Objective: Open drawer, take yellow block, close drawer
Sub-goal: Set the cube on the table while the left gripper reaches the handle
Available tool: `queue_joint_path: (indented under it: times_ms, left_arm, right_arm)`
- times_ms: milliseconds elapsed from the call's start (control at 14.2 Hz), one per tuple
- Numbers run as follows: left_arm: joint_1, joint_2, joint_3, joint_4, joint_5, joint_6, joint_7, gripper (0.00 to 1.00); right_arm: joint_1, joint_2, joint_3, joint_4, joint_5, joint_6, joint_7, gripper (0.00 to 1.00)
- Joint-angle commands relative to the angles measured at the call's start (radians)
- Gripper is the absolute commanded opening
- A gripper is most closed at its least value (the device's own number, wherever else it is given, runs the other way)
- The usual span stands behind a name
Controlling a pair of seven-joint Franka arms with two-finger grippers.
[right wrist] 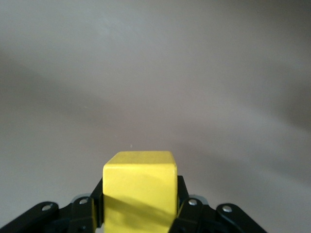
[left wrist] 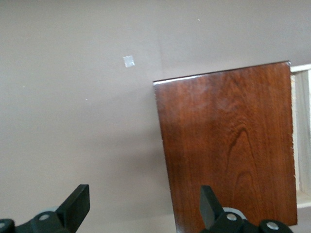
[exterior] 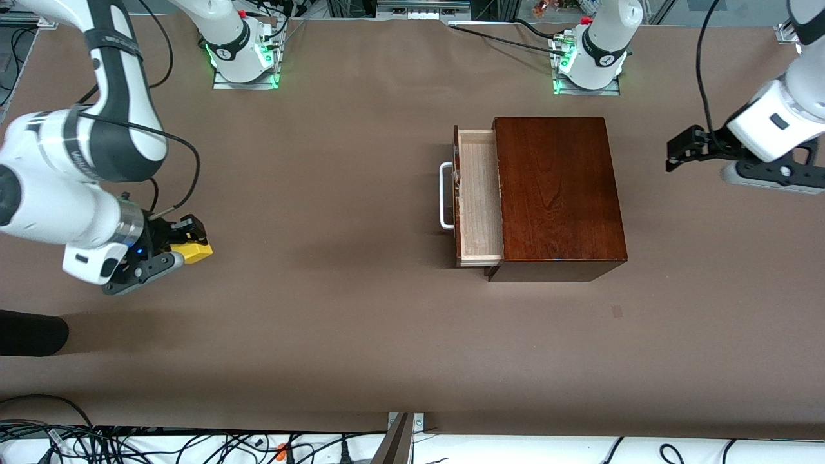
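Yellow block [right wrist: 139, 187], light and rigid, sits pinched across flat faces in the right gripper [exterior: 187, 248]; left gripper [left wrist: 146, 206] waits open beside the drawer [exterior: 480, 196].

box [exterior: 559, 193]: on the table [exterior: 335, 322], toward the left arm's end
drawer [exterior: 478, 196]: pulled partway out of the box at its 9 o'clock side in the front view, toward the right arm's end
handle [exterior: 445, 196]: on the drawer front
block [exterior: 194, 250]: clamped in the right end effector [exterior: 187, 248], over the table at the right arm's end, well apart from the drawer
left end effector [exterior: 677, 149]: fingers spread, over the table just beside the box, at its 3 o'clock in the front view
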Motion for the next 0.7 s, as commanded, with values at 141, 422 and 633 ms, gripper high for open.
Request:
queue_joint_path:
  times_ms: [141,422,633]
  left_arm:
    - [-0.01,0.024,-0.165,0.009,-0.022,-0.076,0.024,1.0]
    - [-0.013,0.139,-0.312,0.081,-0.037,-0.074,0.134,1.0]
    - [-0.013,0.234,-0.441,0.08,-0.057,-0.004,0.359,1.0]
  right_arm:
    - [0.0,-0.098,0.013,-0.444,-0.023,0.466,0.124,0.0]
    - [0.002,0.011,0.015,-0.488,-0.02,0.632,0.218,0.0]
    - [0.0,0.074,0.015,-0.497,-0.019,0.728,0.218,0.03]
